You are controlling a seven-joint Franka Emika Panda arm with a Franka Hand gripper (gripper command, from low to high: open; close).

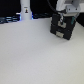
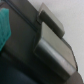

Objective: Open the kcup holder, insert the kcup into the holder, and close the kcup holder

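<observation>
The kcup holder [image 1: 63, 30] is the black boxy machine on the white table at the exterior view's upper right. My gripper [image 1: 62, 19] hangs from the white arm directly over the machine's top and touches or nearly touches it. The wrist view is very close and blurred: dark machine surfaces [image 2: 25, 60] and grey blocky parts [image 2: 52, 47]. A teal-green patch [image 2: 5, 27] shows at that picture's edge; I cannot tell whether it is the kcup's top. No kcup shows in the exterior view. Whether the jaws are open or shut is not visible.
A white bottle-like post [image 1: 25, 10] stands at the back, toward the exterior view's left. Dark equipment lines the back edge behind it. The white table [image 1: 35, 55] spreads out in front of the machine.
</observation>
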